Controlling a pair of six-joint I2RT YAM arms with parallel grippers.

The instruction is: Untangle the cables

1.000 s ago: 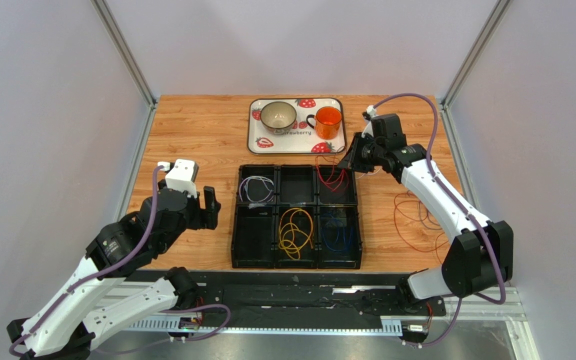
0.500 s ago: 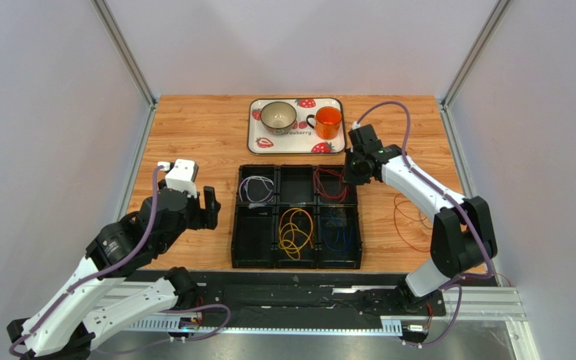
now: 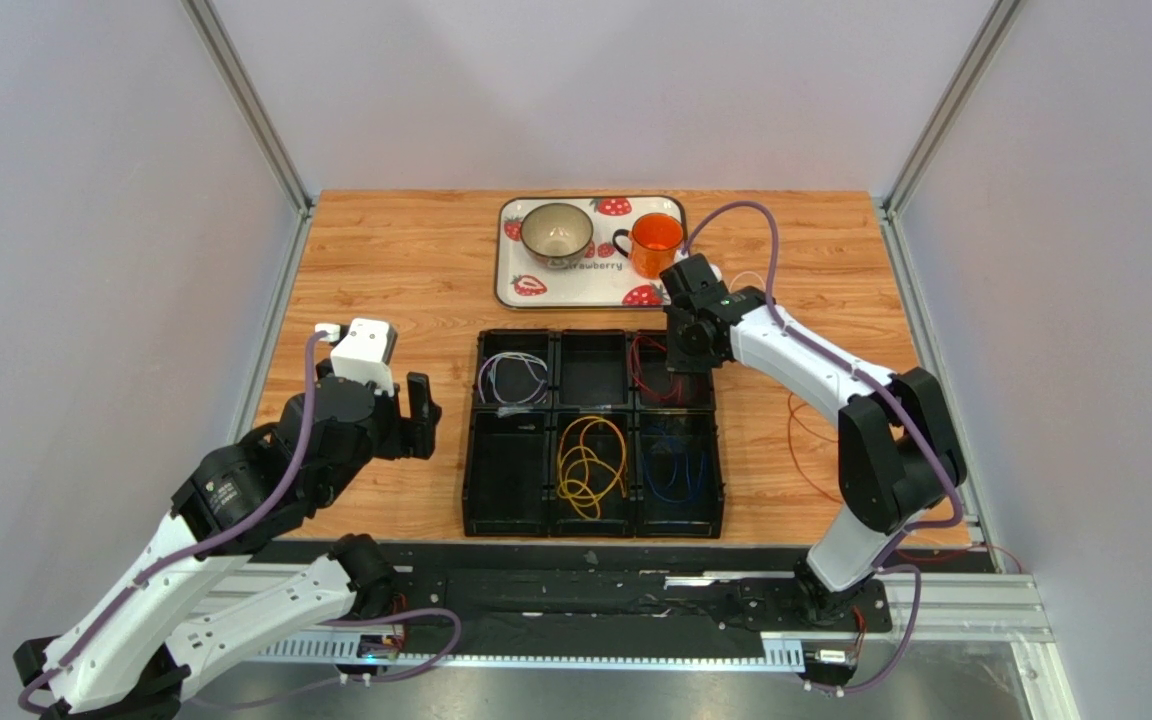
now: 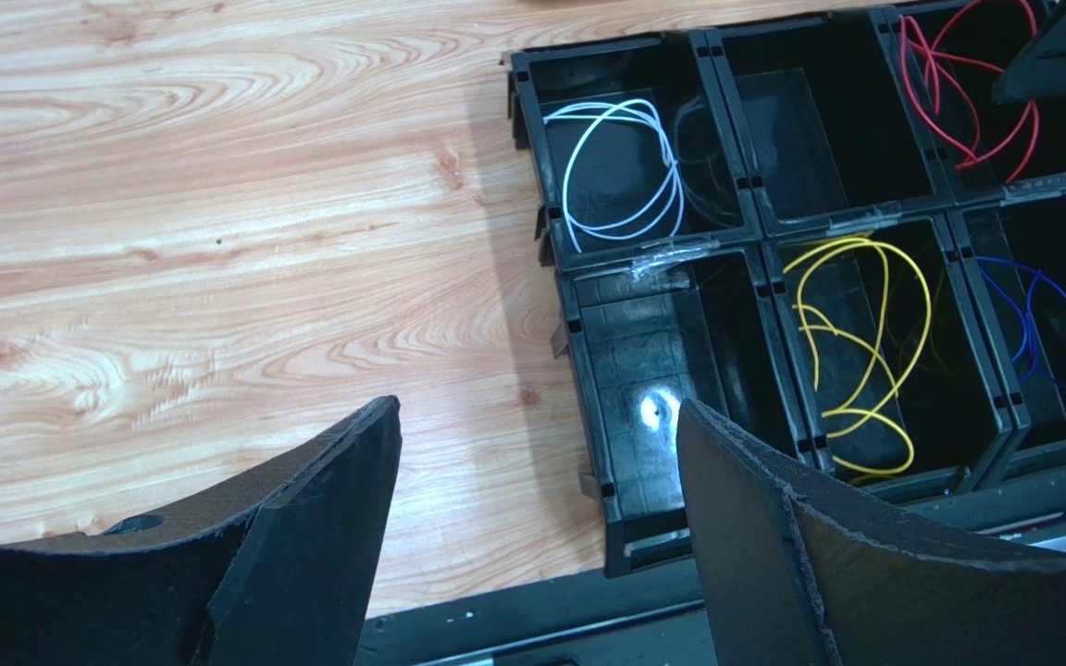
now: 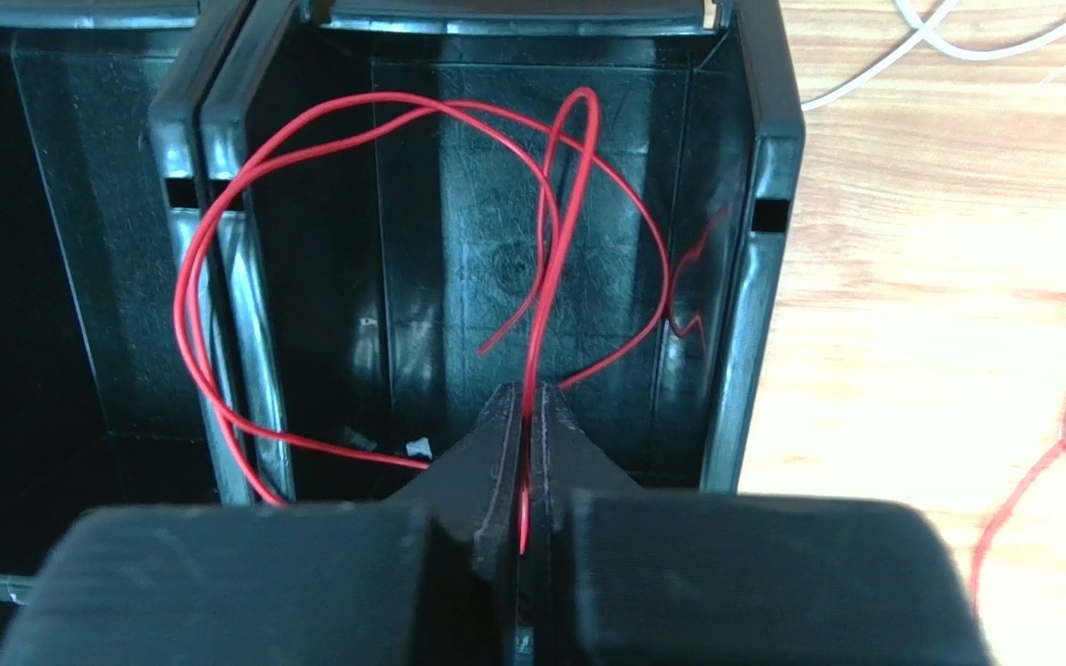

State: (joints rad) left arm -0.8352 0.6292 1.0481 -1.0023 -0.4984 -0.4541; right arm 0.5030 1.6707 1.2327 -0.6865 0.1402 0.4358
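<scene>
The right jaws are clamping the red cable (image 5: 547,299) over the far-right tray compartment (image 5: 745,278), its loop draping over the divider (image 5: 229,292) and liable to spring out on release; the left jaws are hanging wide open, empty.

One black organiser (image 3: 471,450) with six compartments; four cables inside, one to a compartment: one white cable (image 3: 513,378), one red cable (image 5: 358,153), one yellow cable (image 3: 591,465), one blue cable (image 3: 683,470); loose cables (image 3: 793,443) on the tabletop (image 3: 387,270), too tangled to count; one strawberry tray (image 3: 509,264), one bowl (image 3: 557,231), one orange mug (image 3: 659,243); two hands, left hand (image 3: 420,410) and right hand (image 5: 525,403).
</scene>
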